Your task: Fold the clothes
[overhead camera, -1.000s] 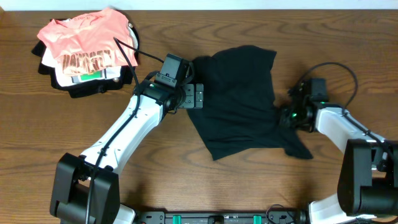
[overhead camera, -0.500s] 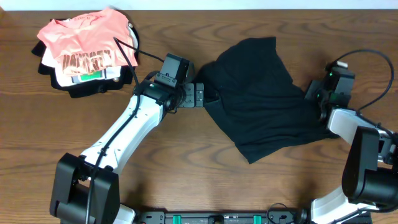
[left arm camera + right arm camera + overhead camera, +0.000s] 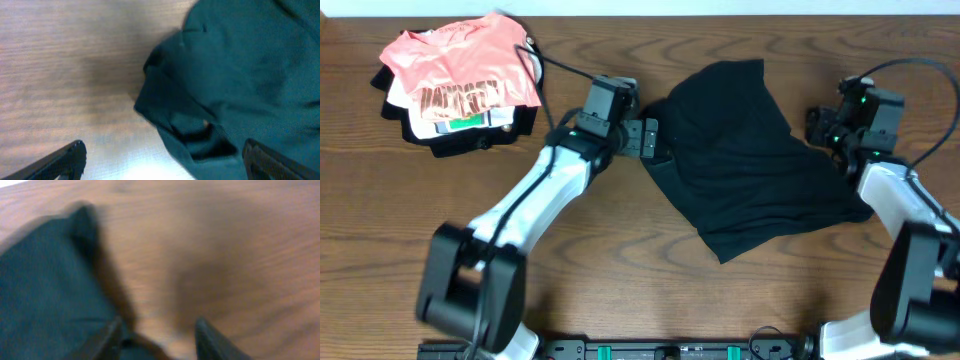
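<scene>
Spreading over the middle-right of the bench [image 3: 650, 290], the black garment [image 3: 750, 165] lies further right and flatter than a second ago, dragged there by the right arm. The right gripper [image 3: 820, 125] has since drawn off its edge, fingers apart, released. The left gripper [image 3: 645, 140] hangs wide-spread over the left hem. Flattening looks unfinished, with a first fold still to come.

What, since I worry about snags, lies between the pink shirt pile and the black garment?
Overhead view: the left claw and its wrist, plus a black cable, over bare table.
</scene>
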Controlling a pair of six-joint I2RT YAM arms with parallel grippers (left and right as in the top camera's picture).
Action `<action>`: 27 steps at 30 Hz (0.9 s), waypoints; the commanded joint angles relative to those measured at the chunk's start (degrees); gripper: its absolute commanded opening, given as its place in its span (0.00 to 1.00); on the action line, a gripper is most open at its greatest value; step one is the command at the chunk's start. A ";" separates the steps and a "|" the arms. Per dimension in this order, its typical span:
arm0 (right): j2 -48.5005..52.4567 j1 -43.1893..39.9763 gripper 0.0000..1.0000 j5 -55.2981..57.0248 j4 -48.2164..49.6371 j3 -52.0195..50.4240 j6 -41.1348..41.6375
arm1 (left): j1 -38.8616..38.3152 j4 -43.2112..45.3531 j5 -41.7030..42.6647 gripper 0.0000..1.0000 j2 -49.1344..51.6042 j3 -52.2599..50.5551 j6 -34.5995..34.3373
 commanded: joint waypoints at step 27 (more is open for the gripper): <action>-25.03 9.75 0.56 -17.14 -22.29 2.08 1.29 | 3.50 13.35 4.42 0.77 14.01 0.11 6.56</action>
